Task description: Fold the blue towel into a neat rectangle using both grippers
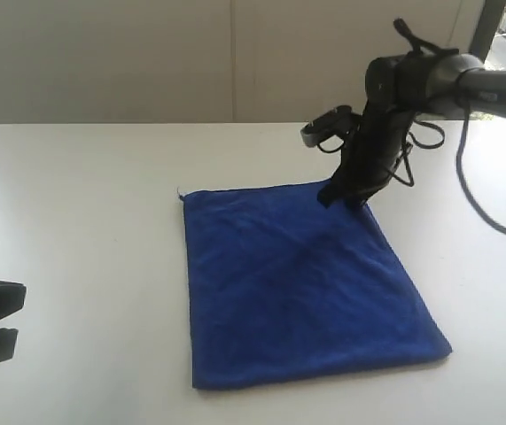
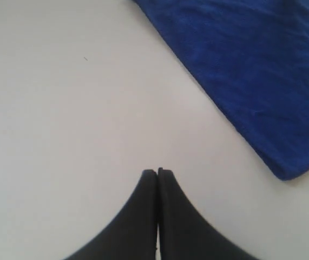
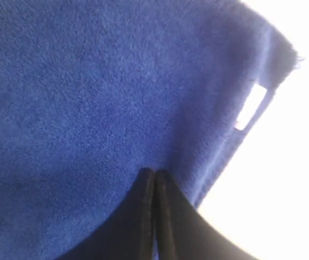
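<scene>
The blue towel lies spread flat on the white table, a rough rectangle with one corner toward the front right. My right gripper points down at the towel's far right corner, its tips at the cloth. In the right wrist view this gripper is shut, jaws pressed together over the towel, with no cloth seen between them. My left gripper is raised at the left edge, well clear of the towel. It is shut and empty over bare table, with the towel's edge off to one side.
A small white label sits at the towel's hem near the right gripper, and a white tag shows at the far left corner. Black cables hang from the right arm. A pale wall stands behind the table.
</scene>
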Robot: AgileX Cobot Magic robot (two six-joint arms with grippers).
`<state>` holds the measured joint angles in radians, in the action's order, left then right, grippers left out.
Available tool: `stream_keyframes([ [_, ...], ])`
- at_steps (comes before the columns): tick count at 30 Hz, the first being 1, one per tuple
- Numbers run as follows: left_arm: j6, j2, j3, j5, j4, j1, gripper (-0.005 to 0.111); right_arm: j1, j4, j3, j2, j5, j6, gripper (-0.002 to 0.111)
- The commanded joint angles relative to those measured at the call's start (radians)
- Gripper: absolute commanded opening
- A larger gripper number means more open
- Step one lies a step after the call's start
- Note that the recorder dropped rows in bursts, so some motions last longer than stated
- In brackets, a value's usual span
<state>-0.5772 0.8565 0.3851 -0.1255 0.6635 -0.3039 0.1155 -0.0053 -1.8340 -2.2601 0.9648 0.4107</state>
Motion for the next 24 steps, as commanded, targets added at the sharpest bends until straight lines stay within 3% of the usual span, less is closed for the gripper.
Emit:
stream_keyframes([
  [1, 0.002, -0.006, 0.017, -0.014, 0.023, 0.003, 0.0, -0.007, -0.006, 0.025, 0.133, 0.005, 0.012, 0.0],
  [8, -0.016, 0.087, 0.134, -0.053, 0.04, -0.012, 0.0, -0.007, -0.004, 0.07, 0.323, 0.087, 0.015, 0.0],
  [13, -0.066, 0.289, 0.239, -0.041, 0.054, -0.119, 0.0, -0.007, -0.004, 0.209, 0.464, 0.091, 0.003, 0.0],
  [18, -0.108, 0.476, 0.354, 0.016, 0.054, -0.212, 0.0, -0.007, -0.007, 0.435, 0.592, -0.028, -0.026, 0.0],
  [24, -0.116, 0.676, 0.455, 0.045, 0.054, -0.272, 0.0, -0.007, 0.08, 0.694, 0.616, -0.21, -0.045, 0.0],
])
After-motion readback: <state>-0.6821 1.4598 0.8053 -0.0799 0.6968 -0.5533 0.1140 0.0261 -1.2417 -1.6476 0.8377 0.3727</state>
